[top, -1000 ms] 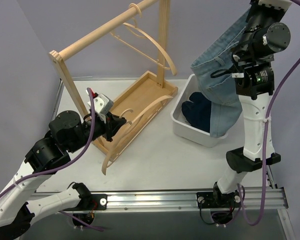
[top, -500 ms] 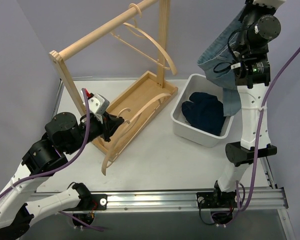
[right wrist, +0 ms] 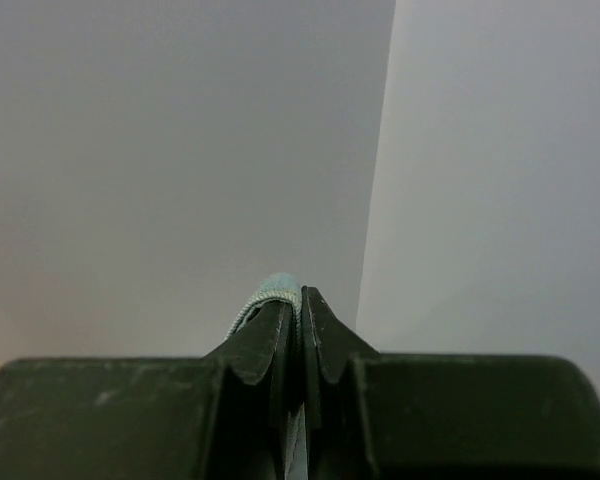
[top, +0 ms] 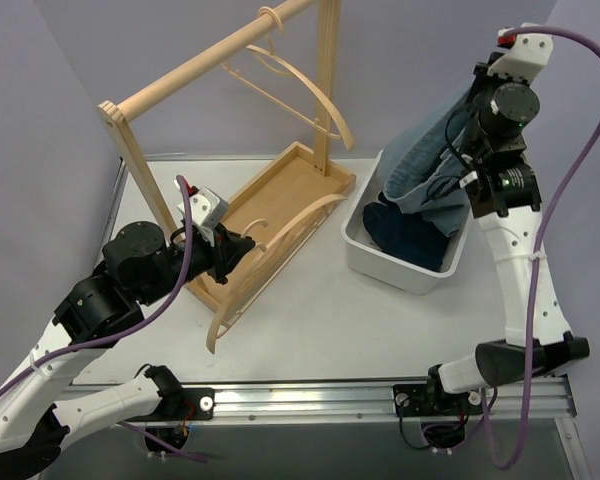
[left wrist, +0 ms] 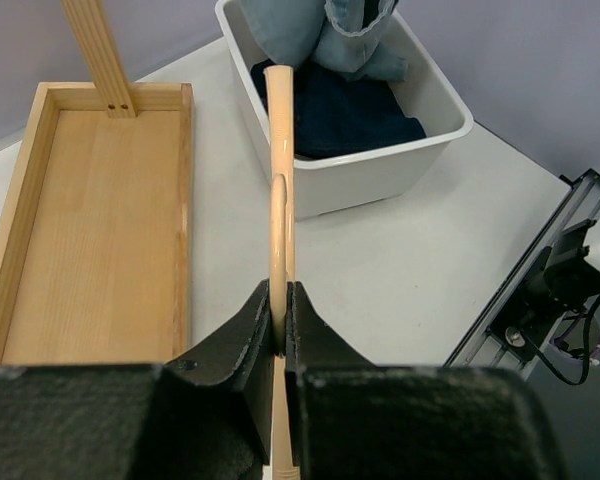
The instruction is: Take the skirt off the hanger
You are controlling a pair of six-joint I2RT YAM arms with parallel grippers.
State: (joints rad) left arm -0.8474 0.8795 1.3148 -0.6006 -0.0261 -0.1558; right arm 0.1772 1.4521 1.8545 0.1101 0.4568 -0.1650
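Right gripper (right wrist: 291, 318): jaws pinched together on a fold of the skirt (top: 427, 172).
Skirt: hangs below the right gripper, its lower part inside the white bin (top: 358, 245), over a dark garment (top: 405, 234).
Left gripper (left wrist: 281, 322): jaws clamped on the wooden hanger (left wrist: 279, 170).
Hanger: bare, extending ahead of the left gripper, beside the wooden tray (left wrist: 85, 210).

From above and behind you see the whole surface (top: 310, 320). Your left wrist view looks closely across it, sharing the bin (left wrist: 380, 175); the right faces bare wall.
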